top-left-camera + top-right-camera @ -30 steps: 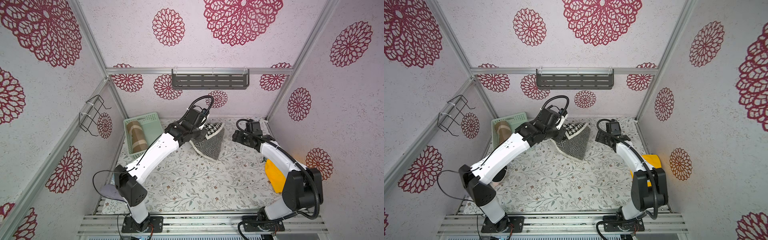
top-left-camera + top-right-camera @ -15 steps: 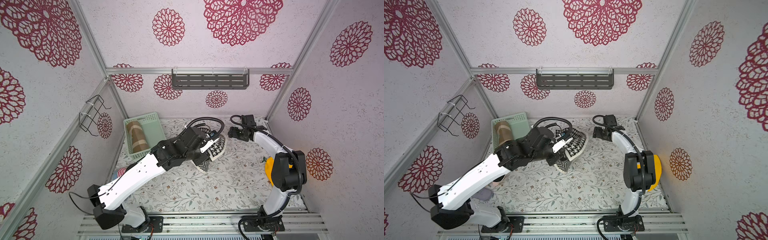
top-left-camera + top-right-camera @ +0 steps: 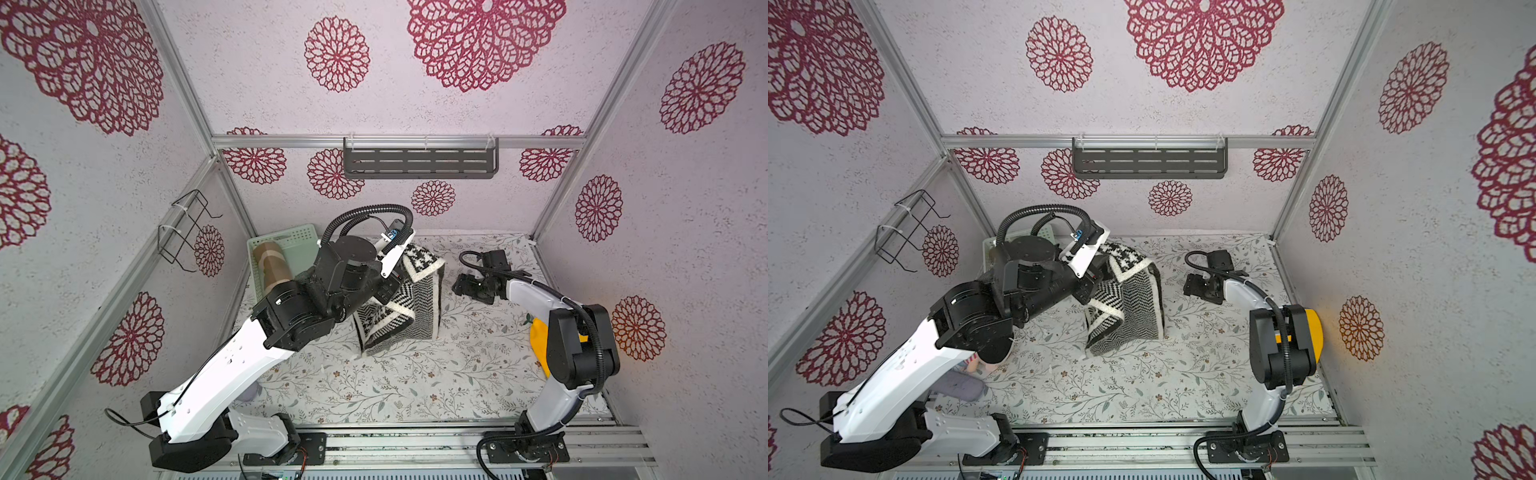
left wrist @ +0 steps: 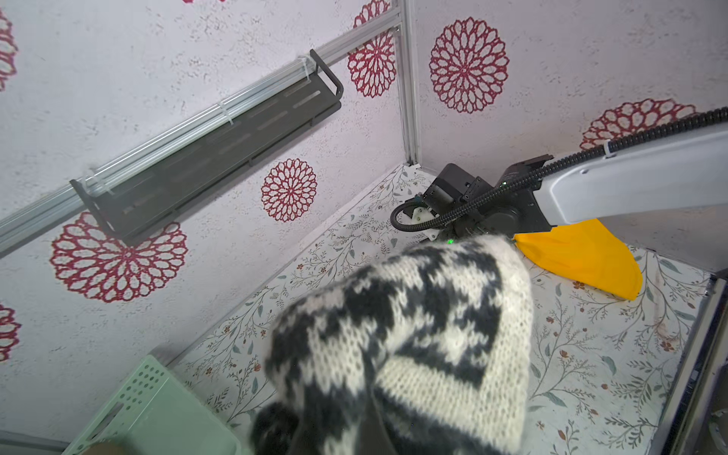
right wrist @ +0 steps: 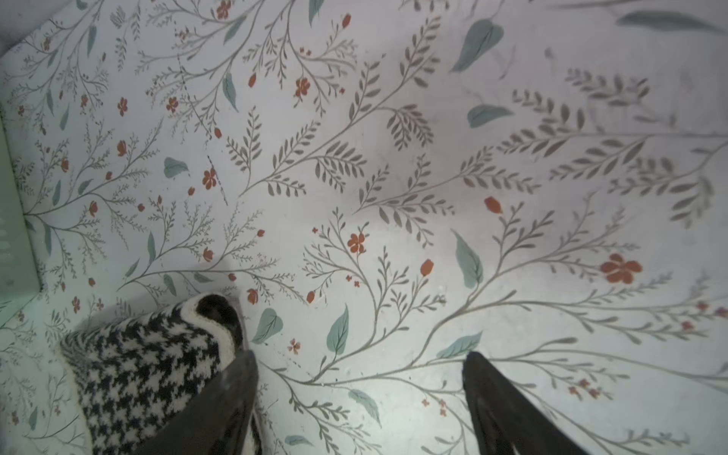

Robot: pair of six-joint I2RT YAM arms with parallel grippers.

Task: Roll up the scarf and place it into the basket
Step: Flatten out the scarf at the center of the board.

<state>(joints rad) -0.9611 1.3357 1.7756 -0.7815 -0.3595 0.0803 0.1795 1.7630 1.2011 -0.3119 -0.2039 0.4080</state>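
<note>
Scarf: the black-and-white knitted wool scarf hangs from its upper end toward the back of the bench. Its lower folds rest on the floral-printed bench. In both top views you see a loose, folded drape, not a tight roll.

Left end effector: clamped shut on the top of the scarf. Wool hides its fingers in the left wrist view.

Right end effector: spread wide and empty, low over the bench just beside the scarf. One finger is next to the knit; you cannot tell whether they touch.

Basket: the pale mint-green perforated plastic basket sits in the far left corner, near the scarf. It holds a tan cylindrical roll but no scarf.

Progress, by judgement: pick-up done and the rolling at best partial. You have yet to tighten the bundle, carry it over the rim and release.

A yellow cloth-like item lies by the right arm.
</note>
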